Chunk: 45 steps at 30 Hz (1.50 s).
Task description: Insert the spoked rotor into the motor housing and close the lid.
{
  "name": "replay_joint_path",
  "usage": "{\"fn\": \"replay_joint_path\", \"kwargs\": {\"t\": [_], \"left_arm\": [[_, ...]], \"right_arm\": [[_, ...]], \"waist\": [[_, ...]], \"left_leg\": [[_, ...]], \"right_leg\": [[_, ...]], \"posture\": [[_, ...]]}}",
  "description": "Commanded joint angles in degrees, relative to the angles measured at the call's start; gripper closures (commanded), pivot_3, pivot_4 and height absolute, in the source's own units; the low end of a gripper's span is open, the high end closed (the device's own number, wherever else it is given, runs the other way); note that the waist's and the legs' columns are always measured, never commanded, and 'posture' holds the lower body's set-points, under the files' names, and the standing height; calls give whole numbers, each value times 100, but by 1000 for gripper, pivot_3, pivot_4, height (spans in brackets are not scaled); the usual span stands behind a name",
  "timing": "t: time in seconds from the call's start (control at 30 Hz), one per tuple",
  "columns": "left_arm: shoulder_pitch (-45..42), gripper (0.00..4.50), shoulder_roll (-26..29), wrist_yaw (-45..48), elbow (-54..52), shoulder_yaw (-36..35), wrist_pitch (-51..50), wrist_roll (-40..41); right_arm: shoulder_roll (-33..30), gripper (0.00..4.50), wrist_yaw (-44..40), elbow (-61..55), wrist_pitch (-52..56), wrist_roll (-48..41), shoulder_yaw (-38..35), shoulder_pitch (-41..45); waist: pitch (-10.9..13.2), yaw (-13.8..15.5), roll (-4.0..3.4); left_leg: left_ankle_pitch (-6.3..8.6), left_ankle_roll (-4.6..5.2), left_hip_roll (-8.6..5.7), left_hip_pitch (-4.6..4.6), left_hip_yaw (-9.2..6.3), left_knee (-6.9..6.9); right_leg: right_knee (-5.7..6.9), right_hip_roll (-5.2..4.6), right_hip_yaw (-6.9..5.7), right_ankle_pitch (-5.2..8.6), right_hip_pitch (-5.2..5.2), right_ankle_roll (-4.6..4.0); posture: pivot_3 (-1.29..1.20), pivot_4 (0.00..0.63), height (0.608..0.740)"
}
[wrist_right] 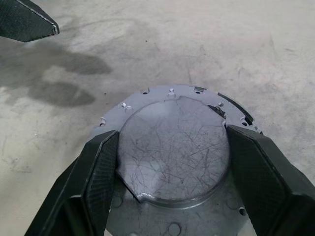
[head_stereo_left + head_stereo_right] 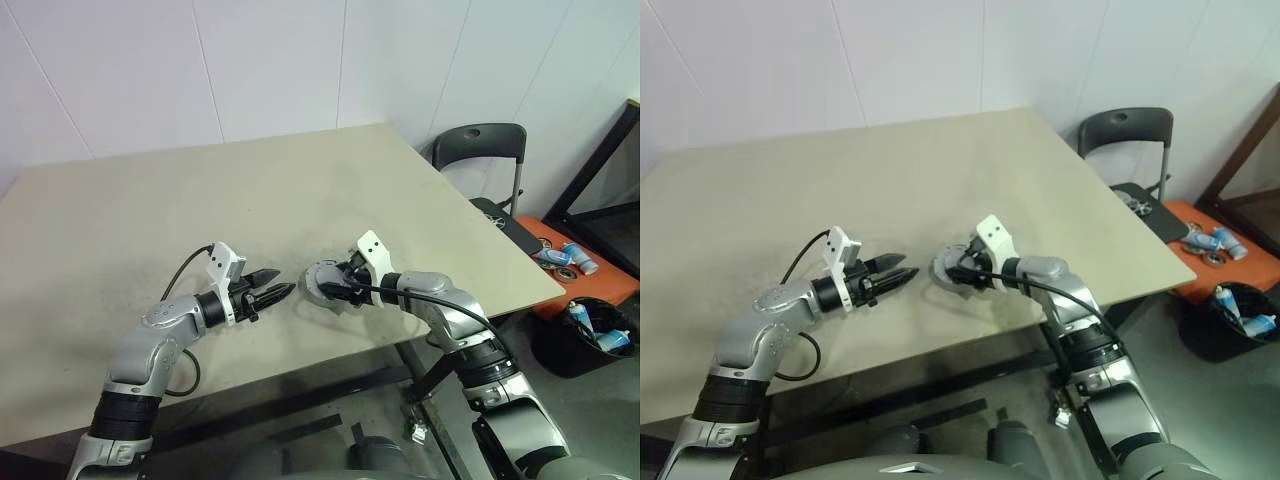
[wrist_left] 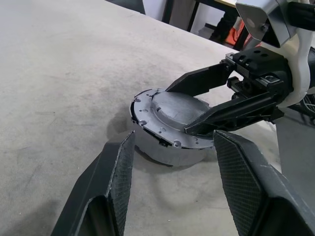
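Straddling the lid (image 1: 174, 147) on the motor housing (image 3: 170, 150), the right hand (image 1: 172, 162) is gripping it while the left hand (image 2: 268, 292) is waiting nearby, fingers apart.

No legible text, label, brand, number or sign is found in any view. The lid (image 1: 173, 152) is marked by fine scratches and small round holes along its rim, not by characters. The pads of the right hand (image 1: 170, 162) and of the left hand (image 3: 174, 162) carry a fine cross-hatched texture, without lettering. The cans by the orange surface (image 2: 590, 280) beyond the worktop (image 2: 200, 210) bear blue bands (any print on them is too small to be read).
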State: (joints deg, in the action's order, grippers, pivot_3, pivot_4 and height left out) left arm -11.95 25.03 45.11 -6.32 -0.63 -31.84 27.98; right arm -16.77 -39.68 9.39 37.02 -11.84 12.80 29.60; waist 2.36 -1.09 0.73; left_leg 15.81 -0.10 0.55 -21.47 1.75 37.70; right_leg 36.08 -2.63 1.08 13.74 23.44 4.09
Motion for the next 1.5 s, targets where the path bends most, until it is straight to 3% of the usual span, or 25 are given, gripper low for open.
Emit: {"fn": "replay_joint_path", "kwargs": {"t": [0.03, 0.33, 0.77, 1.5], "left_arm": [[-49, 1799, 3, 36, -47, 0, 144, -26], [-63, 1799, 1, 30, -52, -9, 120, -20], [-62, 1799, 2, 8, -76, -25, 93, -6], [-30, 1799, 9, -42, -168, -14, 39, -5]], "right_arm": [[83, 1393, 83, -13, 17, 37, -17, 40], [374, 1393, 147, -117, 590, -400, -463, 237], [293, 1393, 165, -212, 41, 155, 101, -22], [630, 1393, 669, 263, 124, 100, -247, -59]], "waist": [[0, -3, 0], [0, -9, 0], [0, -38, 0], [-2, -145, 3]], "left_leg": [[0, 0, 0, 1, 0, 1], [0, 0, 2, 2, 0, 0], [0, 0, 3, 1, 0, -1], [0, 0, 5, 12, -1, 7]], "right_leg": [[0, 0, 0, 0, 0, 0], [2, 1, 1, 0, 0, 0], [1, 2, 1, 0, 2, 0], [6, 1, 2, -1, -9, 0]], "posture": [[0, 0, 740], [0, 0, 740], [0, 0, 740], [0, 0, 740]]}}
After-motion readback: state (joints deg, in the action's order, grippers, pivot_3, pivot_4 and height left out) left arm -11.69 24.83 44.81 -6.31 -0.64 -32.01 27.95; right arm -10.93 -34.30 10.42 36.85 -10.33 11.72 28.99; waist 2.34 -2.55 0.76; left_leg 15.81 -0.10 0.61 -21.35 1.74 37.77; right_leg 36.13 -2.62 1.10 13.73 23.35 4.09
